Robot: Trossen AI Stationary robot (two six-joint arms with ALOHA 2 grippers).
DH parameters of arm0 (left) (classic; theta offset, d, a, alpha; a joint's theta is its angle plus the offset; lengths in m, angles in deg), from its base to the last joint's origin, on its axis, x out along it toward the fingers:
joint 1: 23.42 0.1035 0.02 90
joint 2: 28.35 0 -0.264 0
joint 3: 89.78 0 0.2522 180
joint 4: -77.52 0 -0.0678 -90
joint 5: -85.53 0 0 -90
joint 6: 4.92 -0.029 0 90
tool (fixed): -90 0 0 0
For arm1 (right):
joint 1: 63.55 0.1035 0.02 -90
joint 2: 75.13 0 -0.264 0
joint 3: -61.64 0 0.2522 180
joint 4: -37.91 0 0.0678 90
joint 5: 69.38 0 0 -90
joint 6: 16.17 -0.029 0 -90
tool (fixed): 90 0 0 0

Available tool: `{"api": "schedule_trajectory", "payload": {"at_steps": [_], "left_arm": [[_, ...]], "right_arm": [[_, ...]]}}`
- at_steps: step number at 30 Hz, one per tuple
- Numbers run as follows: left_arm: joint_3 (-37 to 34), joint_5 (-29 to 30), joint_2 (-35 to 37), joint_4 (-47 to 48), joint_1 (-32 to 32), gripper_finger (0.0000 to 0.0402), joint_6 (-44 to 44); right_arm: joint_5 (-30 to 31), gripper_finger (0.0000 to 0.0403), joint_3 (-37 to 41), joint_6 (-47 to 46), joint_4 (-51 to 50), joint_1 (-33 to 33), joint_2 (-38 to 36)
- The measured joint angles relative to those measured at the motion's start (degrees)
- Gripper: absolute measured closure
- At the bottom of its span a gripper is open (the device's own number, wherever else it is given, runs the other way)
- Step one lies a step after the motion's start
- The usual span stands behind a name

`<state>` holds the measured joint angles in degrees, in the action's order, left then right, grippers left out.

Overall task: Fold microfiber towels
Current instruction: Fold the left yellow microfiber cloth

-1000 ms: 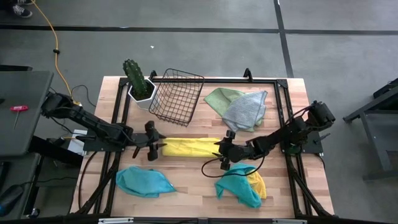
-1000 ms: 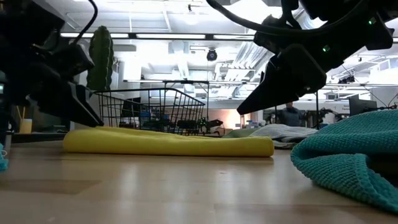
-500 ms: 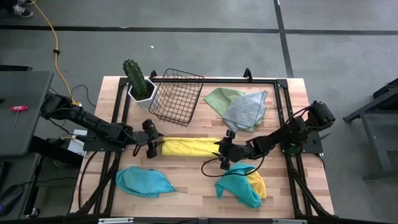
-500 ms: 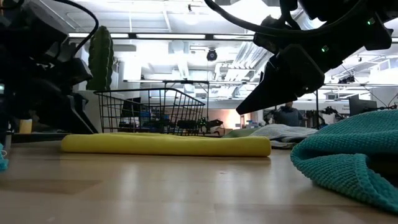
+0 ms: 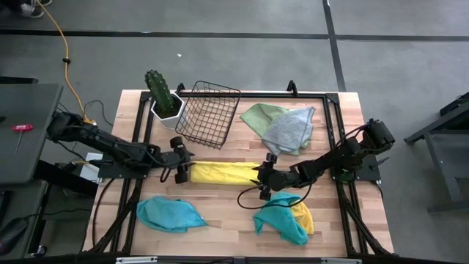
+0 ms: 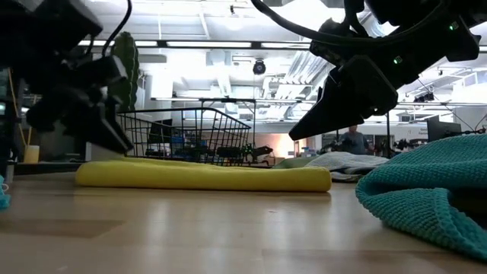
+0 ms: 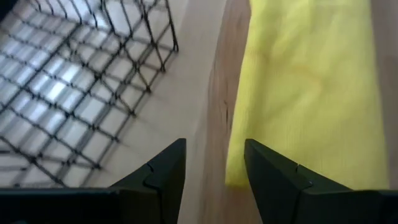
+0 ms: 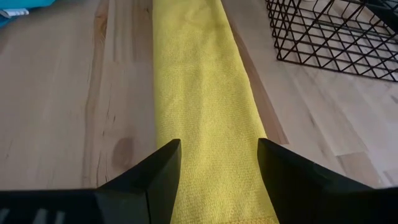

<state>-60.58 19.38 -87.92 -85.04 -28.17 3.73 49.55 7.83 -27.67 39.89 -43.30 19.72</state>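
A yellow microfiber towel (image 5: 223, 174), folded into a long narrow strip, lies flat across the middle of the table. My left gripper (image 5: 185, 166) hovers open just above its left end (image 7: 298, 93); the towel's corner shows between the fingers without touching them. My right gripper (image 5: 258, 178) hangs open above its right end (image 8: 205, 99), a finger on either side in the right wrist view. In the low view both grippers stand clear above the strip (image 6: 205, 176). A crumpled teal towel (image 5: 170, 214) lies near left. A teal and a yellow towel (image 5: 286, 220) lie heaped near right. A green and a grey towel (image 5: 282, 125) overlap far right.
A black wire basket (image 5: 209, 114) sits upright at the far side, close behind the strip's left half. A potted cactus (image 5: 163, 95) stands to its left. Bare wood lies between the strip and the near edge, between the two towel heaps.
My left gripper has risen off the yellow strip's left end and swung a little toward the far edge, rolling as it went; it stays open. The strip lies where it was.
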Motion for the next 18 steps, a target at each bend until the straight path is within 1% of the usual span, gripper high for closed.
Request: {"api": "schedule_trajectory", "payload": {"at_steps": [4,8,10,14,18], "left_arm": [[3.21,0.0,0.0,2.41,-0.72,0.0249,-0.85],[4.25,-0.02,0.0,1.45,-3.35,0.0249,-1.91],[3.84,-0.36,0.0,-1.79,-5.31,0.0249,-2.79],[1.86,-0.42,0.0,-8.6,-9.37,0.0249,-4.22],[-0.56,1.33,0.0,-16.23,-11.45,0.0249,-4.3]], "right_arm": [[0.0,0.0199,0.0,0.0,-0.01,0.0,0.0],[0.02,0.0199,0.0,0.02,-0.02,0.0,0.0],[0.2,0.0199,0.0,0.02,0.0,0.0,0.02],[2.89,0.0199,0.0,-0.04,0.0,0.0,0.02],[4.95,0.0199,0.0,-0.26,0.3,0.0,0.02]]}}
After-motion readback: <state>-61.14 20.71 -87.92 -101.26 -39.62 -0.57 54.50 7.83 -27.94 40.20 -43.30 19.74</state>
